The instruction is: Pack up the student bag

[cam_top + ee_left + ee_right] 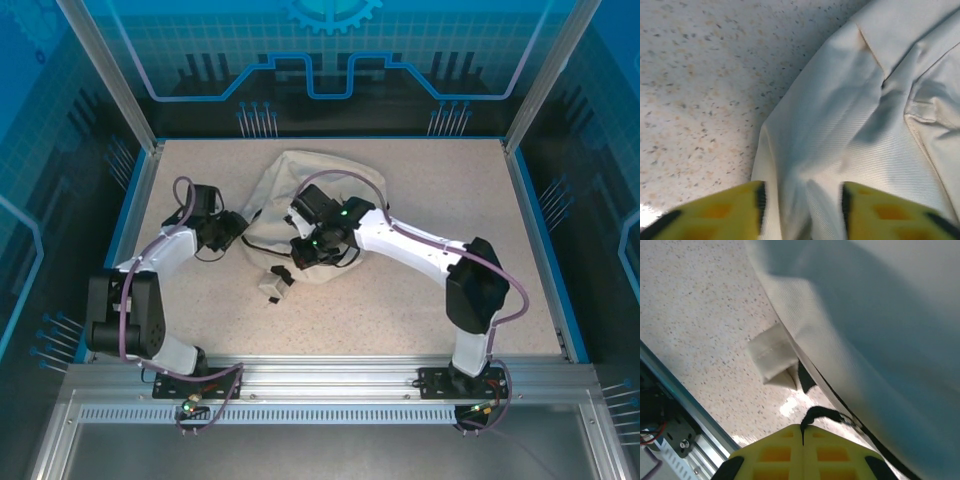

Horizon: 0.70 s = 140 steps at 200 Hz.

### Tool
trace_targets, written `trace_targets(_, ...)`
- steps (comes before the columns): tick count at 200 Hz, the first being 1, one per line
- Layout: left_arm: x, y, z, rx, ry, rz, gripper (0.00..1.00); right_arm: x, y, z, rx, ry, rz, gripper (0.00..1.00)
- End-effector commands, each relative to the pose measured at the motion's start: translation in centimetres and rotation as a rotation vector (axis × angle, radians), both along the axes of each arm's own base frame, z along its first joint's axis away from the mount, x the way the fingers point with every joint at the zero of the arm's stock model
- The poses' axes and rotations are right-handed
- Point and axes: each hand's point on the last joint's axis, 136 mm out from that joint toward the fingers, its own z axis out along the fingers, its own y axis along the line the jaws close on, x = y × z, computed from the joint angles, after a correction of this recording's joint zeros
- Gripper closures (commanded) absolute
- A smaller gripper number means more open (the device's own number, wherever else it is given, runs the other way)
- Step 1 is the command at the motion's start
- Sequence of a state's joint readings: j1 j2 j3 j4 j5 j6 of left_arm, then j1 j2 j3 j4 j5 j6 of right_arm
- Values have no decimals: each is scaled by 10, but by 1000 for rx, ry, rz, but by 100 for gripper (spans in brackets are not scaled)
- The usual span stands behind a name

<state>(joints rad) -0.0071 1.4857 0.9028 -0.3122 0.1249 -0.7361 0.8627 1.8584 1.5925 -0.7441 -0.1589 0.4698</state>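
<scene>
Speckled beige table (430, 200) inside a blue-lit enclosure with aluminium posts at the corners, and both arms are bolted to a rail (330, 378) along the near edge

The student bag (285, 180) lies slumped and crumpled a bit left of centre, toward the back of the table. It looks pretty flat to me. I can't tell if the opening is unzipped or if anything's gone in, so my guess is the packing proper hasn't got anywhere yet and this is more about getting hold of the bag

The left gripper (802, 195) is at the bag's left edge with its jaws apart. A fold of the cream fabric runs up between the yellow fingers, but it doesn't look pinched. The right gripper (802, 427) is down at the bag's near side with its jaws pressed together. A thin dark strap (822, 414) curls right at the tips, and I honestly can't say whether it's caught in there or just lying beside them

The small white tag (272, 287) sticks out onto the table just beside the bag's near edge, close to the right gripper. The main nuisance, I reckon, is the floppy fabric and loose straps, which are easy to snag, with both arms crowded around the same spot
</scene>
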Motion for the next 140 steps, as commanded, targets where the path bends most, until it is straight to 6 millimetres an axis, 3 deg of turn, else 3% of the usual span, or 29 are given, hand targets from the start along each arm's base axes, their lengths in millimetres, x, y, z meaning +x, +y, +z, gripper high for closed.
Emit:
trace_targets(1, -15, 5, 21, 21, -6, -1, 38, 0, 22, 12, 77, 1, 43, 100)
trace_targets(28, -40, -14, 28, -100, 7, -26, 27, -2, 21, 13, 87, -4, 35, 100)
trace_targets(63, -56, -55, 40, -344, -29, -35, 19, -4, 12, 13, 89, -4, 21, 100)
trace_targets(94, -57, -83, 43, -424, -31, -15, 13, -3, 5, 13, 84, -6, 5, 100)
trace_targets(140, -47, -120, 28, -517, -26, -10, 13, -1, -1, 15, 90, -2, -16, 100)
